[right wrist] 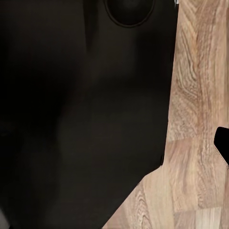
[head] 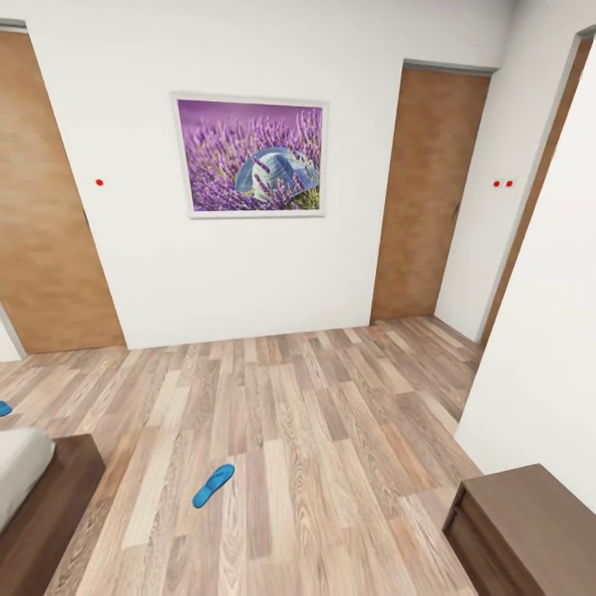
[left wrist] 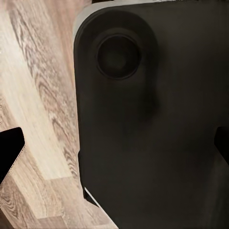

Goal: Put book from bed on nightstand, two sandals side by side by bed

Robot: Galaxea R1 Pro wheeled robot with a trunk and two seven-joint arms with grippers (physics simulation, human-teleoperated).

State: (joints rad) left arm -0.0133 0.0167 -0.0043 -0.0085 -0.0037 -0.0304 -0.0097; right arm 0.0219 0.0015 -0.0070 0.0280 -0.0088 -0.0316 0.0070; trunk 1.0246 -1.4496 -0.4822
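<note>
One bright blue sandal [head: 213, 485] lies flat on the wood floor, a short way off the bed's corner. The tip of a second blue sandal [head: 4, 408] peeks in at the picture's left edge, beyond the bed. Of the bed [head: 60, 497], a dark brown frame corner and a bit of pale mattress show at lower left. The book is out of view. In the left wrist view my left gripper [left wrist: 114, 148] is open, its dark fingertips [left wrist: 10, 151] far apart before the robot's dark body. My right gripper [right wrist: 114, 148] looks open too, one fingertip [right wrist: 222, 143] showing at the frame's edge.
A dark brown wooden cabinet [head: 530, 521] stands at lower right against a white wall; I cannot tell if it is a nightstand. Ahead are a white wall with a lavender picture [head: 252, 156] and two brown doors [head: 430, 194]. Wood floor [head: 331, 414] spreads between.
</note>
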